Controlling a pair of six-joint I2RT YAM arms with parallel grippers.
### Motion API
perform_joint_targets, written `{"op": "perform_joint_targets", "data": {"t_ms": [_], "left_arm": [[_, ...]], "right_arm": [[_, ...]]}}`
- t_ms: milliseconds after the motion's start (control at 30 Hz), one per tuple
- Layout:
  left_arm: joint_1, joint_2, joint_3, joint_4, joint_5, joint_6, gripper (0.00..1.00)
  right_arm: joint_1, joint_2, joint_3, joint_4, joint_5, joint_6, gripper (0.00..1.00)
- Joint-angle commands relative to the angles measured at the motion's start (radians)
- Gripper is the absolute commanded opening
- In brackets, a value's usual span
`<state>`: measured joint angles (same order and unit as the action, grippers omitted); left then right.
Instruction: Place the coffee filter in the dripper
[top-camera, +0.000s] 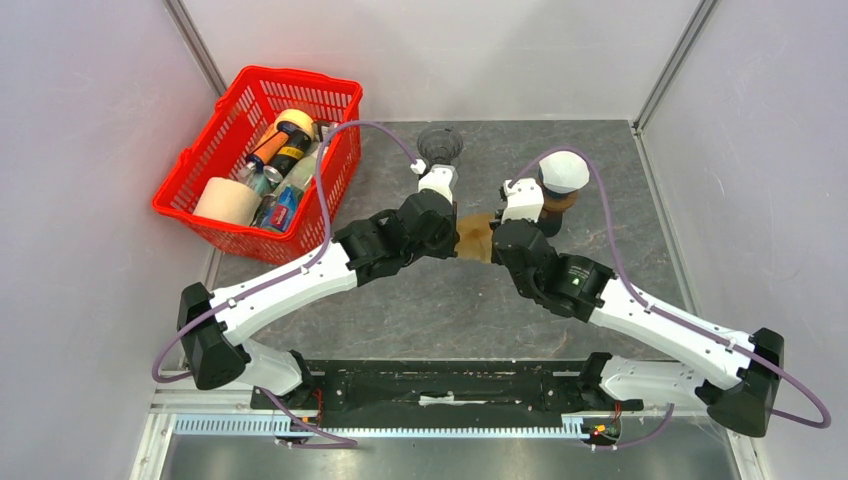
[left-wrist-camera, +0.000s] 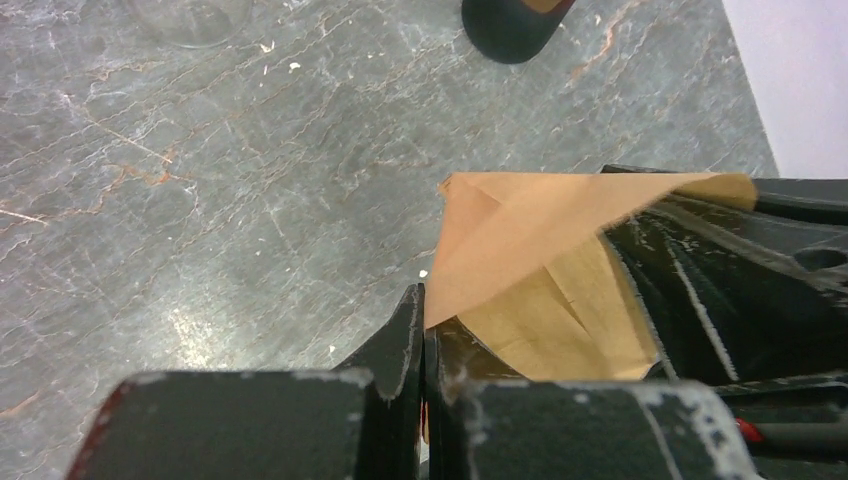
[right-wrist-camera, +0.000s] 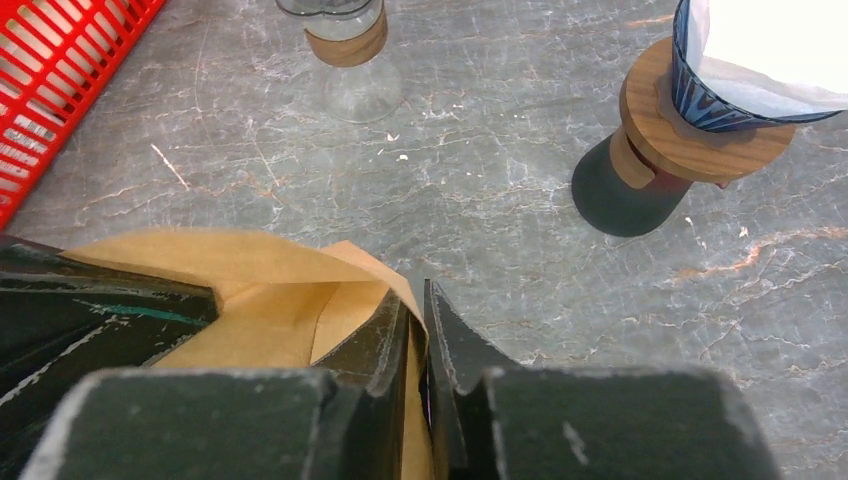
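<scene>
White arms (top-camera: 300, 285), blk joints (top-camera: 385, 245) + jaws, purple cables (top-camera: 325, 190).

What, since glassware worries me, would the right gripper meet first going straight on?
The right gripper, holding the coffee filter, would probably meet bare table first, in the gap between glass carafe and dripper; depth is unclear.

No text can be read anywhere. The bottles (top-camera: 288, 150) inside the basket (top-camera: 225, 238) carry coloured labels, blue and orange among them, but their letters are too small and blurred to make out.
</scene>
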<state>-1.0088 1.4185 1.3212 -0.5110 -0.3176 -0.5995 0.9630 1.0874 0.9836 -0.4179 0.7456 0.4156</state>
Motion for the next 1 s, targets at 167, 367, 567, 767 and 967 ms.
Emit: {"op": "perform_joint_targets", "data": {"t_ms": [167, 367, 567, 767, 967], "left_arm": [[-0.007, -0.032, 0.027, -0.123, -0.084, 0.077, 0.02], [-0.006, -0.037, 0.023, -0.125, -0.050, 0.089, 0.02], [-0.007, -0.037, 0.005, -0.019, 0.174, 0.153, 0.16], [-0.007, -0.050, 0.004, -0.007, 0.197, 0.193, 0.33], [-0.006, -0.036, 0.032, -0.032, 0.186, 0.245, 0.41]], "right_arm": [[-0.003, -0.058, 0.048, -0.134, -0.021, -0.009, 0.14], [-0.008, -0.058, 0.059, -0.176, -0.101, -0.023, 0.14], [-0.009, -0.024, 0.090, -0.174, -0.229, -0.028, 0.13], [-0.009, 0.001, 0.123, -0.175, -0.288, -0.042, 0.13], [-0.009, -0.003, 0.131, -0.211, -0.322, -0.068, 0.13]]}}
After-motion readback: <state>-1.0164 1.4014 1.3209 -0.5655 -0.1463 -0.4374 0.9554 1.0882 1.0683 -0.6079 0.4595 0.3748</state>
